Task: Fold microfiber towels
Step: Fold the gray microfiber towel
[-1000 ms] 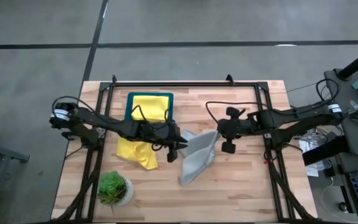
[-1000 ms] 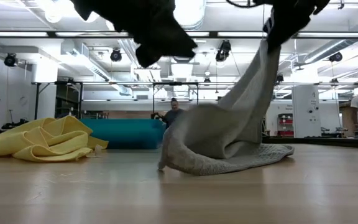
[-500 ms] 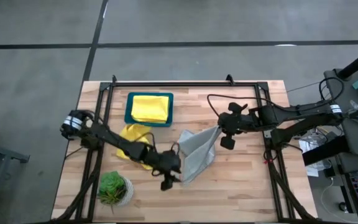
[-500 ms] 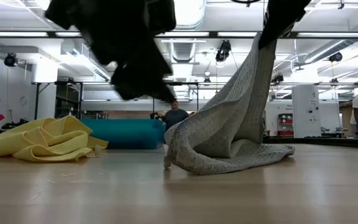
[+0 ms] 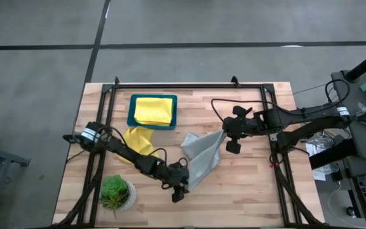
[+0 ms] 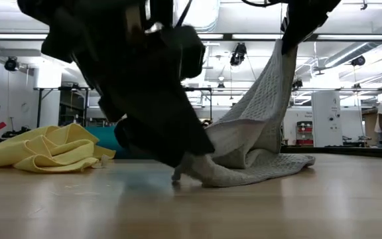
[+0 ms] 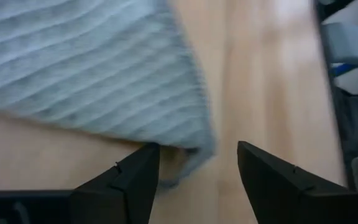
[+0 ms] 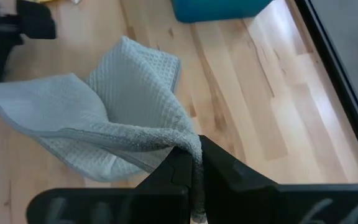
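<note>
A pale grey towel (image 5: pixel 202 159) hangs slanting from my right gripper (image 5: pixel 225 135), which is shut on it above the table's middle. The towel's lower part (image 6: pixel 257 169) lies bunched on the wood. My left gripper (image 7: pixel 197 171) is low at the towel's near corner (image 7: pixel 194 140), open, with one finger on each side of that corner. A crumpled yellow towel (image 5: pixel 138 140) lies on the table at the left. Another yellow towel (image 5: pixel 152 109) lies folded in the teal tray (image 5: pixel 131 117). My right gripper pinches the grey towel's upper edge (image 8: pixel 188 146) between its two shut fingers, slanting down from the table's right side. The cloth hangs slack below the fingers and its lower end rests on the table. I cannot tell whether my left gripper touches the towel's corner.
A small potted plant (image 5: pixel 116 193) stands at the near left corner. The black frame rails (image 5: pixel 189 86) run along the far edge and both sides. Bare wood (image 5: pixel 246 191) lies near and to the right of the grey towel.
My left gripper has swung from beside the tray toward the table's near edge and down, and it has tipped further down. It ends low at the grey towel's near corner. The towel stays hanging from my right gripper.
</note>
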### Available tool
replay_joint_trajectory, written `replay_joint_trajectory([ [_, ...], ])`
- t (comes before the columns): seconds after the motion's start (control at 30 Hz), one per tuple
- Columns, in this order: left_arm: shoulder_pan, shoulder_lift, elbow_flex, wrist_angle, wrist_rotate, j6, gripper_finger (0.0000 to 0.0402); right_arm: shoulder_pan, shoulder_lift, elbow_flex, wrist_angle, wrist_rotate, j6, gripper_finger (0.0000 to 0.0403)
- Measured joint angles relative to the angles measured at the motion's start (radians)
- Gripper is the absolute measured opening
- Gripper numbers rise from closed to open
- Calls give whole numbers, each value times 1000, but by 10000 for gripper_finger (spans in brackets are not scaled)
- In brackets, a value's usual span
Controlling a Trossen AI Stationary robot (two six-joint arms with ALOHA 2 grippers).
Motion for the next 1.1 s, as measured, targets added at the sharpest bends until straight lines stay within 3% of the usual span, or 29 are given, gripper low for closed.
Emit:
replay_joint_trajectory([
  [0.13, -2, 7, 7, 15, 6, 0, 159, 0, 0, 0, 5, 0, -11, 9],
  [0.33, -1, 6, 7, 15, 0, 0, 17, 0, 0, -1, 8, 0, -10, 9],
  [0.43, -1, -11, 7, -9, 1, 12, 5, 0, 0, 0, 5, 0, -10, 9],
  [0.57, 2, -109, 34, -156, 9, 54, 1, 2, 0, 51, -30, -32, -14, 9],
  [0.77, 3, -349, 117, -481, 1, 181, 0, 14, -1, 217, -142, -63, -90, 9],
  [0.93, 27, -549, 176, -622, -54, 295, 0, 13, -1, 399, -244, -76, -187, 8],
  [1.1, 62, -711, 192, -693, -49, 315, 0, 13, -1, 538, -392, -272, -383, 8],
])
